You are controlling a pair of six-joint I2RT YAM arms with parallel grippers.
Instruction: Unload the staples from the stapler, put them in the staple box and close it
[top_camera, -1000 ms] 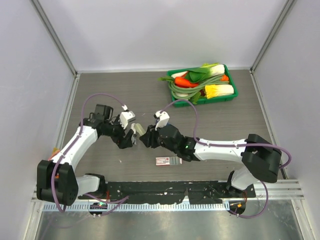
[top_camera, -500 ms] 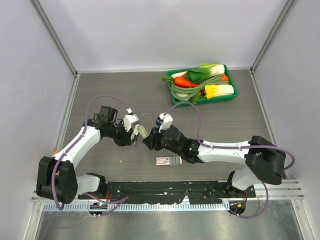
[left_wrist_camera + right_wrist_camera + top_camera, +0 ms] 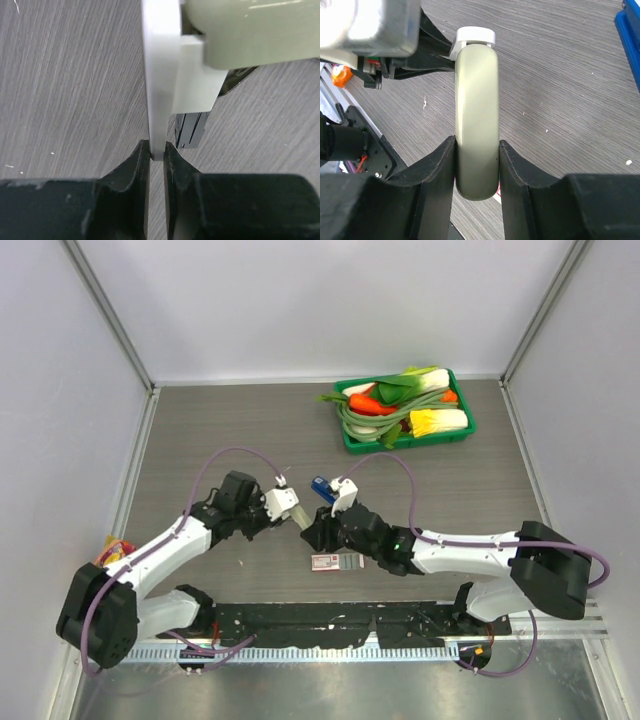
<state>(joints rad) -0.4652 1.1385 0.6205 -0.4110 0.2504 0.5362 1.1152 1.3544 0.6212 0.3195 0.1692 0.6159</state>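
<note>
The pale green stapler [image 3: 297,510] is near the middle of the overhead view, held between the two arms. The right claw [image 3: 476,147] clamps its rounded body from both sides. The left claw [image 3: 157,150] is pinched narrow on the stapler's thin white end piece. A red-and-white box [image 3: 335,561] lies on the table just below them.

The far-left bench [image 3: 190,430] lay open; a green tray [image 3: 440,438] blocked the far right, the held stapler [image 3: 476,125] and a box [image 3: 336,562] the middle.
</note>
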